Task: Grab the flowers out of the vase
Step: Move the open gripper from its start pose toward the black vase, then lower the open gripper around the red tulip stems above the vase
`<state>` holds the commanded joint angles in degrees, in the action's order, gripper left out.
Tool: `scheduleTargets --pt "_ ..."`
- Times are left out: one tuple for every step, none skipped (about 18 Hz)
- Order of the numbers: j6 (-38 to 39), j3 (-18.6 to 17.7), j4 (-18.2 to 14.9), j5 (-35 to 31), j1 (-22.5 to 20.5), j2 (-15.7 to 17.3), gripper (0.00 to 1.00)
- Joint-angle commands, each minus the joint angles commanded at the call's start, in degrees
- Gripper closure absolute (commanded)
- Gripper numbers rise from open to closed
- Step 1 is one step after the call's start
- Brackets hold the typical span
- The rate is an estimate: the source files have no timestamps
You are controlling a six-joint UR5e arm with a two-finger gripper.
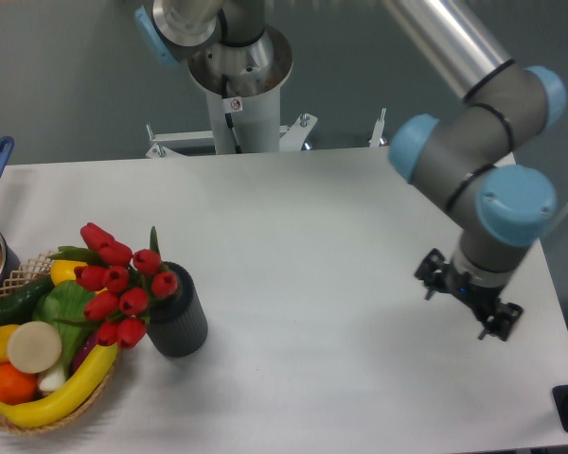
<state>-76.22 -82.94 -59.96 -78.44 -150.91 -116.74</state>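
White desk [341, 236] carries your flowers [121, 284] in the vase [178, 312] at eight o'clock; light, slippery buds, so grip the stems. The jaws, at four o'clock, are released

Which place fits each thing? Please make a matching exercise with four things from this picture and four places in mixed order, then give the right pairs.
Things:
1. flowers
2. vase
3. gripper
4. wicker basket

Places:
A. at the left edge of the table, full of toy produce
B. in the vase, leaning left over the basket
C. above the table's right side
D. standing just right of the basket

Pairs: 1-B, 2-D, 3-C, 4-A
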Motion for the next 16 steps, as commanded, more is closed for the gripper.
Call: scheduleTargets --pt "2.63 -2.03 0.88 5.27 0.09 1.5 0.0" --pt "5.88 -4.13 2.29 12.8 0.44 3.6 0.0" --pt "7.04 -5.29 3.34 16.62 0.44 5.01 0.0" --pt "7.66 -6.69 3.7 19.44 0.61 6.33 0.0" --pt "7.58 -8.62 3.79 22.17 1.57 8.17 0.0" --pt "7.67 -9.42 3.79 23.33 2.89 8.63 0.0" --pt "7.84 -10.13 3.71 24.03 4.64 8.72 0.0" --pt "7.84 -11.35 3.79 24.82 6.14 8.89 0.0" --pt "7.84 -12.58 3.79 26.83 7.02 9.33 0.0" --pt "7.75 -14.25 3.88 30.42 7.21 9.94 0.0" --pt "7.67 -16.44 3.97 34.72 6.95 10.99 0.0" --pt "7.23 -18.37 3.97 38.07 6.6 12.57 0.0" --pt "7.14 -20.48 3.97 40.02 5.9 14.24 0.0" --pt "7.05 -22.16 4.06 40.99 5.45 15.56 0.0" --pt "7.05 -23.3 4.06 41.87 5.54 16.62 0.0" --pt "7.05 -24.1 4.06 42.75 5.62 17.33 0.0"
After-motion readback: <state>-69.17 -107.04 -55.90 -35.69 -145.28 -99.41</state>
